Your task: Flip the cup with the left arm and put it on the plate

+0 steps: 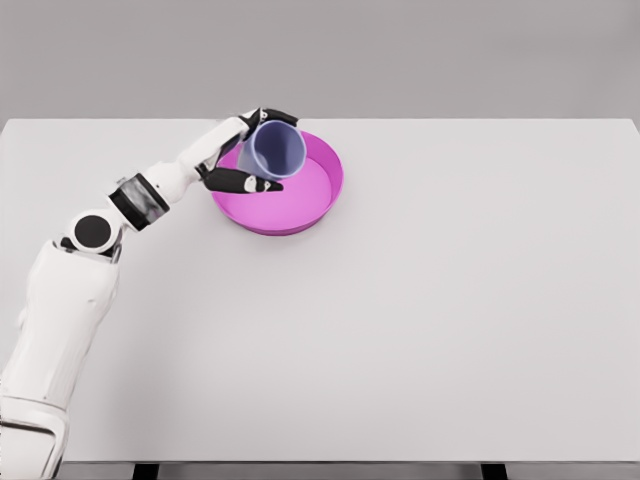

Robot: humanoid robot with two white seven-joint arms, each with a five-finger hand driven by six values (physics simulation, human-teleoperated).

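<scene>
Fingers [262, 184] of the left hand [240, 150] are wrapped around the cup [277, 150], dark digits on both sides of it, one pair up by its far rim and one stretched along under its near edge, so it's clamped and not just resting there. The cup sits right in that grip, held up over the left part of the plate [325, 195], and as far as I can tell it isn't touching the plate's floor yet. Its long axis is tipped, not vertical: one round end faces up toward the camera and a bit to the right, so you see a circle and some of the side. Whether that end is the mouth or the base I honestly can't tell. My read is the next move hinges on that tilt, since the axis has to come square to the plate, which lies directly below and slightly right of the fingers, before letting go. Material-wise the cup is a pale bluish opaque plastic-looking thing, smooth, slightly tapered. The plate is bright magenta, round, with a raised sloping wall, more a shallow dish, matte and smooth. Both are over a plain white desk [450, 320]. No right arm in view, so the left does all of it.
</scene>
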